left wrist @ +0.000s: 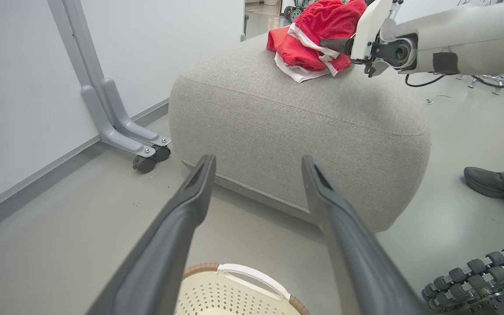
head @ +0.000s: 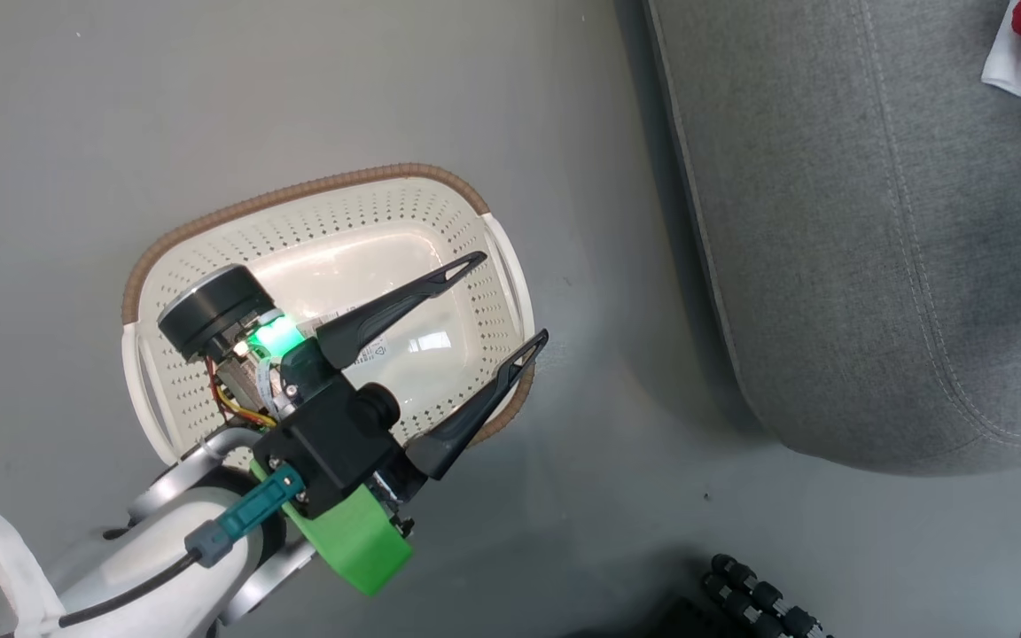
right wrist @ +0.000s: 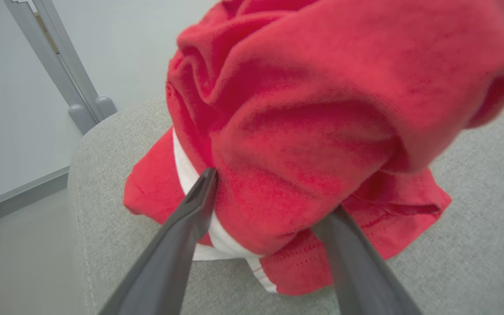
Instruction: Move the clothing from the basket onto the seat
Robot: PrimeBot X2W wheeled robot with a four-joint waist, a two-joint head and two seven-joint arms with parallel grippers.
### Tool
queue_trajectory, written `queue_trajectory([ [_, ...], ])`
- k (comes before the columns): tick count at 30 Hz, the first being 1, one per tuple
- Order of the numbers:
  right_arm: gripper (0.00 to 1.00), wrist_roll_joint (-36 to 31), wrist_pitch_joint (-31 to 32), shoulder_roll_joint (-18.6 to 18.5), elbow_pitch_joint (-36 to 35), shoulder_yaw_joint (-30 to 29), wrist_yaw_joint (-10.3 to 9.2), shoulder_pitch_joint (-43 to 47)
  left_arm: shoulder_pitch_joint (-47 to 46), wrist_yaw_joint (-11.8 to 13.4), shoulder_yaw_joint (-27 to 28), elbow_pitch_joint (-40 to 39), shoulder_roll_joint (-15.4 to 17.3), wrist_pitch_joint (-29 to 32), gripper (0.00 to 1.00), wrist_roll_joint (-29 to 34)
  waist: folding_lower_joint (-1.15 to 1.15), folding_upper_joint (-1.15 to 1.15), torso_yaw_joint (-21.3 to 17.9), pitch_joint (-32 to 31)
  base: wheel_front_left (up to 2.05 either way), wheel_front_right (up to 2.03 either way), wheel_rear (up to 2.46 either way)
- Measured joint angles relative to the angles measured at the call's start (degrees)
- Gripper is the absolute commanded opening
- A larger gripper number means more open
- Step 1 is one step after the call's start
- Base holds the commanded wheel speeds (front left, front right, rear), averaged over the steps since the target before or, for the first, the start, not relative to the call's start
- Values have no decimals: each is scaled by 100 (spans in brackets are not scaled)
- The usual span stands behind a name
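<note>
On the floor (head: 76,133) beside the seat (head: 830,221), the basket (head: 298,190) sits with its bare cream bottom showing. The left end effector (head: 511,296) hangs over it, fingers spread wide, nothing between them. The clothing (left wrist: 313,39) is bunched in one red-and-white heap on top of the seat, toward the far end in the left wrist view. The right end effector (right wrist: 274,191) is at that heap, fingers well apart with a red fold bulging between them, fabric touching the left finger (right wrist: 199,197), not clamped.
</note>
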Motion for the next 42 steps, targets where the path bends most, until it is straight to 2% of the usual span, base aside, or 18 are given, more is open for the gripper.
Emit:
queue_trajectory([
  [8, 100, -126, -1, 181, -608, 215, 0, 1012, 391, 246, -25, 408, -209, -290, 100, -213, 0, 0, -86, -671, 0, 0, 0],
  [15, 100, -274, -5, 401, -1685, 449, 0, 1900, 705, 490, 27, 820, -450, -653, 100, -393, -1, 0, -76, -1331, 0, 0, 0],
  [21, 100, -436, -5, 688, -2647, 823, 0, 2624, 994, 732, 186, 1222, -604, -981, 100, -613, -1, 0, 99, -1855, 0, 0, 0],
  [26, 100, -625, 98, 838, -3355, 1181, 0, 3072, 1211, 915, 401, 1521, -693, -1213, 100, -758, -1, 0, 405, -2177, 0, 0, 0],
  [34, 100, -734, 538, 921, -3983, 1790, 0, 3596, 1644, 1173, 1156, 1801, -838, -1388, 100, -1040, -1, 0, 978, -2582, 0, 0, 0],
  [42, 100, -688, 687, 925, -4163, 2159, 0, 3971, 2325, 1310, 2230, 1976, -971, -1412, 100, -900, -1, 0, 1397, -2986, 0, 0, 0],
])
